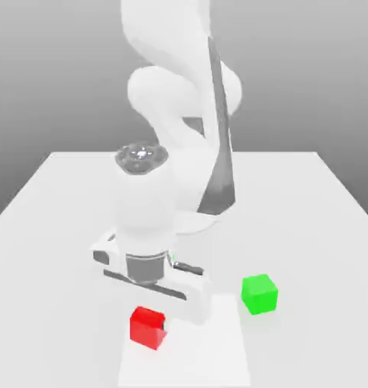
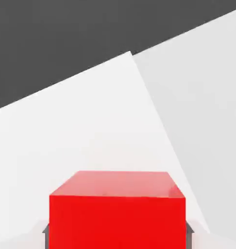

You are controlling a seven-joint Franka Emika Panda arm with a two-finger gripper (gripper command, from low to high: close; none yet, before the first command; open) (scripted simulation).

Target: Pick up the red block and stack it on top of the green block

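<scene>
Here the gripper [image 1: 158, 322] is down over the red block [image 1: 148, 326], which sits on the table [image 1: 308, 197] near its front edge in the exterior view; the fingers [image 2: 189, 234] stand pinched against the block's two sides, as the dark slivers flanking it in the hand view suggest. The green block [image 1: 260, 294] rests apart from it, further toward the exterior view's right and a little back from that front edge. The risk, as I judge it, lies in the hold: if the pads grip low or off-centre, the cube could twist or slip during the lift, and a tilted cube (both are the same size) would leave little margin for landing squarely on the green one. No brand, label or writing can be read on anything.
</scene>
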